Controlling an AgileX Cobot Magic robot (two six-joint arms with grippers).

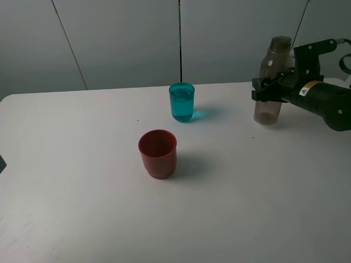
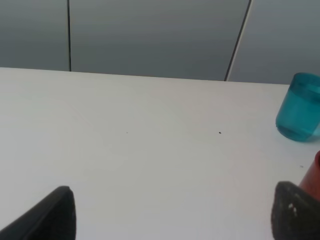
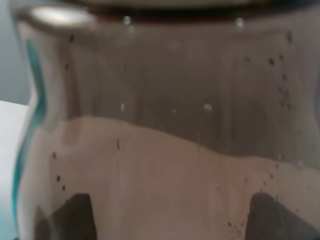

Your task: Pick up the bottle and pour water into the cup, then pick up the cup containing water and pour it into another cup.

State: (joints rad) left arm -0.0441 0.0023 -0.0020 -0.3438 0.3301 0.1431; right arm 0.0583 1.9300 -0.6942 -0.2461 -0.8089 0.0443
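The smoky grey-brown bottle [image 1: 272, 68] stands upright at the table's far right, with my right gripper [image 1: 270, 91] shut around its middle. Seen from the right wrist, the bottle [image 3: 170, 100] fills the picture, with the gripper [image 3: 170, 220] showing as dark fingertips [image 3: 70, 217] on either side. The teal cup [image 1: 181, 102] holds water at the back centre and also shows in the left wrist view [image 2: 300, 107]. The red cup [image 1: 158, 153] stands nearer the front, and only its edge [image 2: 315, 175] shows in the left wrist view. My left gripper [image 2: 172, 215] is open and high over bare table, left of both cups.
The white table [image 1: 82, 208] stretches wide to the left and front. Grey wall panels [image 1: 126, 38] rise behind its back edge. The right arm's black body [image 1: 329, 104] hangs over the far right corner.
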